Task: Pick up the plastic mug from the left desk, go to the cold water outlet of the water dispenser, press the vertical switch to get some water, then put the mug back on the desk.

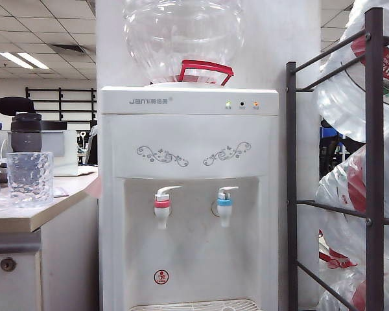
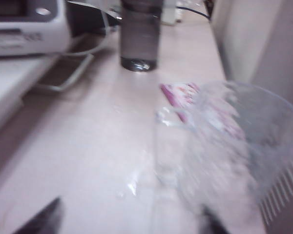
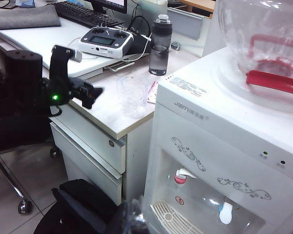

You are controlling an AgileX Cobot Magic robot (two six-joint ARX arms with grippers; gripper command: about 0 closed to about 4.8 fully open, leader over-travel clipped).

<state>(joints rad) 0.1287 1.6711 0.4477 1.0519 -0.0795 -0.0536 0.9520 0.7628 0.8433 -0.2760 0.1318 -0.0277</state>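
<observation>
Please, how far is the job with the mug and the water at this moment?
Done: nothing visible; the plastic mug stands on the left desk, apparently empty. In hand: the left tool, open, is at the desk edge beside the mug, not gripping. Left: lifting the mug, pressing the vertical switch on the cold water outlet, returning the mug. The right tool hardly shows in its own view.

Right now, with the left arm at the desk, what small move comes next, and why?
Probably ease the left gripper forward around the mug. Its jaws are open and empty, just short of the mug, which stands upright near the desk edge, bottle behind it. The right gripper is barely seen.
</observation>
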